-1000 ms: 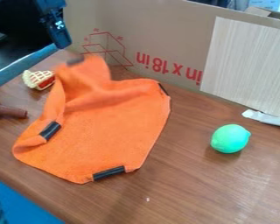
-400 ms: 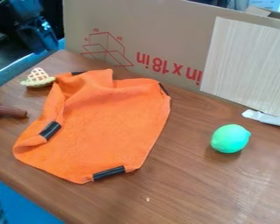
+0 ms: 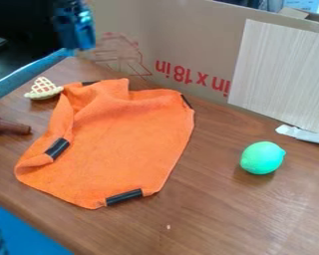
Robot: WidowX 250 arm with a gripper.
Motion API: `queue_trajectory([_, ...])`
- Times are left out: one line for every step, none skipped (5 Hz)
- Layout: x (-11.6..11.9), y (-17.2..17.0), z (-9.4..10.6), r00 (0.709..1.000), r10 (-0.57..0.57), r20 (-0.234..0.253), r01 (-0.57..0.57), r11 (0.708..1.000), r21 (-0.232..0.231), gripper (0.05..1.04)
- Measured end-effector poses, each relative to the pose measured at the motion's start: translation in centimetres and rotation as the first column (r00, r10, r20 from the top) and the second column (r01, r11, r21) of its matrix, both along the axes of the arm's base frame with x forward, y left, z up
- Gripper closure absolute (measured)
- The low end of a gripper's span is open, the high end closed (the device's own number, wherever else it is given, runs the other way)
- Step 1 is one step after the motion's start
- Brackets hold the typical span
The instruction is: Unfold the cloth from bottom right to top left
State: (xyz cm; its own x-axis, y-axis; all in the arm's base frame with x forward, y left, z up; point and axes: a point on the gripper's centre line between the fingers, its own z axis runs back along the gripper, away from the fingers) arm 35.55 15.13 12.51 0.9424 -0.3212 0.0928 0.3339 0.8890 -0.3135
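– Gripper (image 3: 80, 46) is up in the upper left of the frame, in front of the cardboard box (image 3: 182, 37) and apart from the cloth. Can't tell if it's spread or pressed together tbh, too blurry.

– ok and how's the cloth (image 3: 125, 144) looking?

– Bright orange, lying on the wooden table (image 3: 255, 219) from the centre over to the left of the frame. Mostly flat through the middle and lower right, but kinda rumpled up top, with soft ridges and a raised fold. Left side's turned in on itself, down to a rounded, puffy lower left corner.

– what's with the black bits?

– Dark strips (image 3: 124, 196) at the edges: bottom, left, upper right, plus one peeking out at the top.

– anything near it?

– Yeah, a toy pie slice (image 3: 42, 89) just beside its upper left, and a green lemon (image 3: 262, 158) well apart, right of frame.
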Motion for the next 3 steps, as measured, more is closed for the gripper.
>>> queue_trajectory([-2.69,-4.12,5.42,0.999,-0.049,0.011,0.047,0.990,0.136,0.083])
queue_trajectory([-2.78,-4.20,6.02,0.998,-0.044,0.034,0.038,0.988,0.153,0.083])
queue_trajectory([-2.82,-4.22,6.06,0.999,-0.045,0.031,0.039,0.988,0.151,0.083])
